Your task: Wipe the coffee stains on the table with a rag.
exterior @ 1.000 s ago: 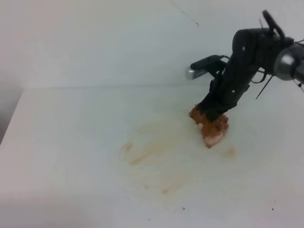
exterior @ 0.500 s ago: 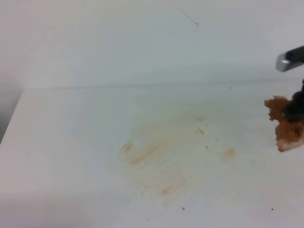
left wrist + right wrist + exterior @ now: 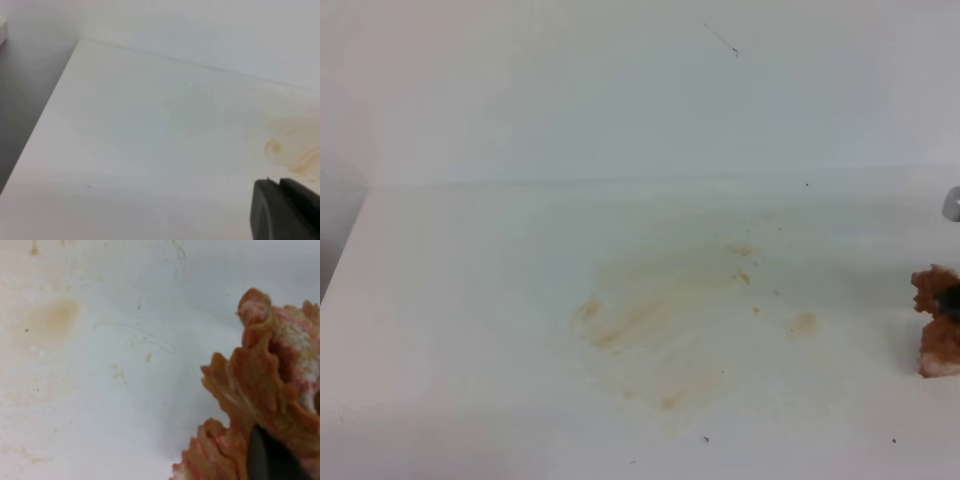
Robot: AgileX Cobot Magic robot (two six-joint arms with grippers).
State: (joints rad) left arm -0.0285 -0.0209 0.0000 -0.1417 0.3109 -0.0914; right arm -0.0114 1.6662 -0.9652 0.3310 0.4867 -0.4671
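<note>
Close under the right wrist camera, the rag (image 3: 260,405) is a crumpled reddish-brown wad with pinkish-white frills, touching one dark fingertip of the right gripper (image 3: 272,457); its jaw state cannot be told. Beyond, pale tan coffee stains (image 3: 665,315) smear the smooth white table (image 3: 470,300). The left gripper (image 3: 287,210) is cut off, its opening unclear.

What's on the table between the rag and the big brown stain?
Mostly bare white table. In the high view, only a small tan spot and a few tiny specks lie between the rag and the coffee stains.
</note>
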